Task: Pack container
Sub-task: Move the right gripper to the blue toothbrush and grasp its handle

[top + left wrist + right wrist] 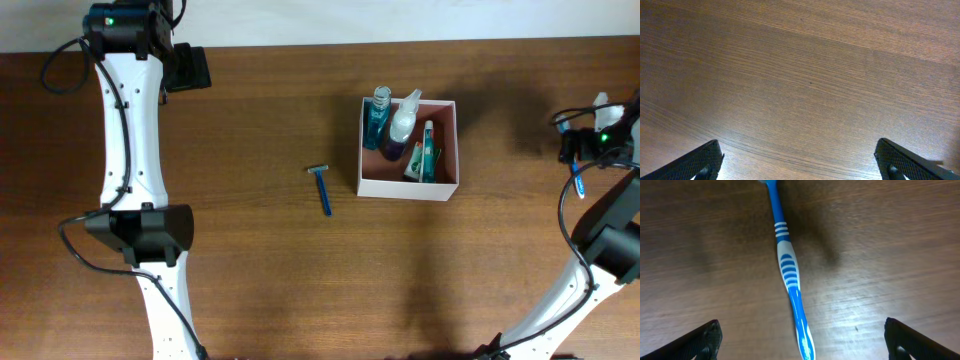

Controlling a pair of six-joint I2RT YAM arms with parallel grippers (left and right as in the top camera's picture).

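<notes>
The right hand [801, 325], fingers wide apart, hovers over a blue-and-white plastic toothbrush [789, 275] lying on the brown wooden counter [890, 255]. The left hand [797, 145] is equally spread. The square white-walled, pink-lined container [405, 188] sits well to the right hand's left.

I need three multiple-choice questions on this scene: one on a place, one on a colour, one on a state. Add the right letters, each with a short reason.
1. Where is the razor?
A. on the table, on the container's left-arm side
B. inside the container
C. under the container

2. What colours has the toothbrush?
A. red and black
B. green only
C. blue and white

3. How is the right gripper?
A. shut on the toothbrush
B. open over the toothbrush, holding nothing
C. shut on the razor

Answers: 1 A, it lies on bare wood beside the container; 2 C, blue handle with white stripes; 3 B, its fingers stand wide apart, touching nothing.
</notes>
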